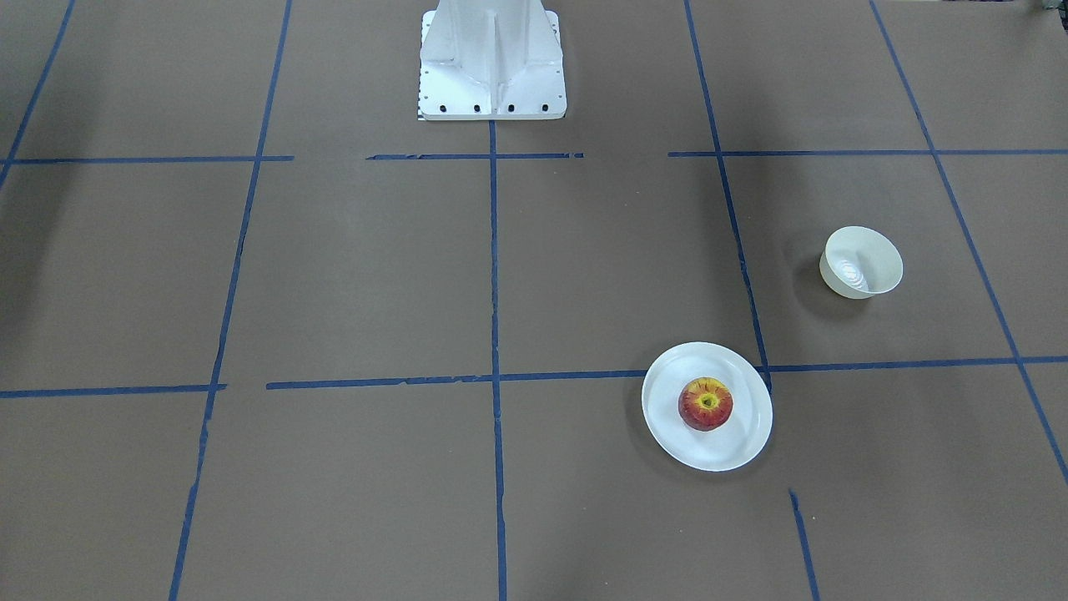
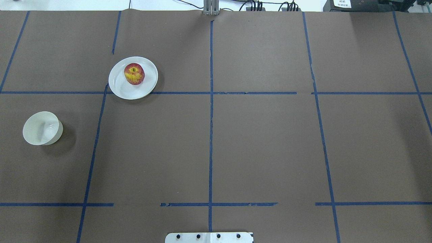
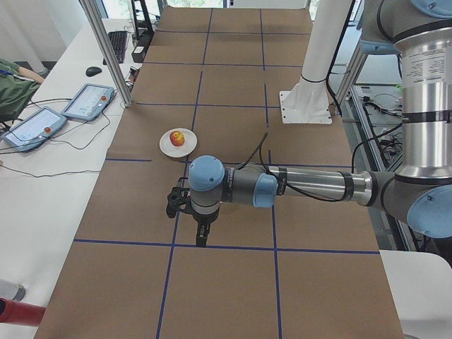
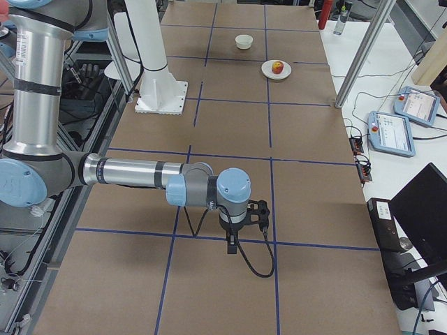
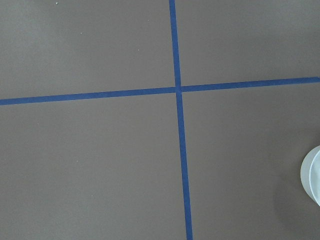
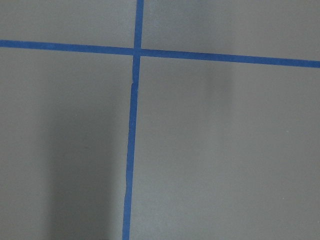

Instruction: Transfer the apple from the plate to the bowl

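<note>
Overhead view, left to right: the bowl [image 2: 43, 128] sat upright at the far left of the brown table [image 2: 263, 145]. The plate [image 2: 125, 88] lay at about 2 o'clock from the bowl, well apart from it, with its lower edge over a blue tape line [image 2: 236, 92]. The apple [image 2: 134, 74] rested on the plate, stem dimple up, a touch toward 12 o'clock of the plate's centre. The robot base [image 2: 209, 237] was at the 6 o'clock edge.

The left gripper [image 3: 201, 239] showed only in the left side view. It pointed down by a tape crossing, well apart from the apple at roughly 11 o'clock. How far its jaws stood apart couldn't be told, and no object was seen in them. The right gripper [image 4: 230, 246] showed only in the right side view, also pointing down and far from the dishes. Its jaw gap couldn't be told either, and nothing was seen in its grasp. In the left wrist view a sliver of the bowl sat at the 4 o'clock edge.
</note>
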Robot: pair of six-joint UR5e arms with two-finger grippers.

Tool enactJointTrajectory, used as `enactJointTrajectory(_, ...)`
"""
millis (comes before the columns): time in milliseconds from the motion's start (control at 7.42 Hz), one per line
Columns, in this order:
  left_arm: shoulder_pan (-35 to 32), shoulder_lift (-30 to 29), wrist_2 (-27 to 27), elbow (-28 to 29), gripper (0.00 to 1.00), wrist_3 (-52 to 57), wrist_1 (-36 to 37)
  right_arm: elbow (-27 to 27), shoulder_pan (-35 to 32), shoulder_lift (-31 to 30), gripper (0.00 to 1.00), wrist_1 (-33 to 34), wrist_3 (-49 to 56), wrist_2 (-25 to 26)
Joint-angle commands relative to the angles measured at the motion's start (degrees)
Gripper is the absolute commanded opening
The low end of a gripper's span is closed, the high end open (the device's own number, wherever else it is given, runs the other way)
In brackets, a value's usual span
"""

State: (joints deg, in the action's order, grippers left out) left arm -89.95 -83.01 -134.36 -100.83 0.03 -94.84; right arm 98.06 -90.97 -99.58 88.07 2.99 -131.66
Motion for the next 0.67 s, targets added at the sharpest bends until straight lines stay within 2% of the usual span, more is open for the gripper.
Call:
enactJointTrajectory(0,2.2,-4.3,0.1,-0.1,1.0,-2.1,-4.7,0.0,0.1,0.0,1.0,0.0,0.0,0.0)
enactJointTrajectory(135,3.5,-9.2,0.2,0.4,1.0,-6.6,-4.5,0.0,0.0,0.0,1.0,0.0,0.0,0.0)
enactJointTrajectory(404,12.2,-17.9,0.8,1.5,1.0,-20.2,-4.1,0.0,0.1,0.0,1.0,0.0,0.0,0.0)
enactJointTrajectory(539,16.6,-22.2,4.0,2.5,1.0,-27.5,-4.1,0.0,0.0,0.0,1.0,0.0,0.0,0.0)
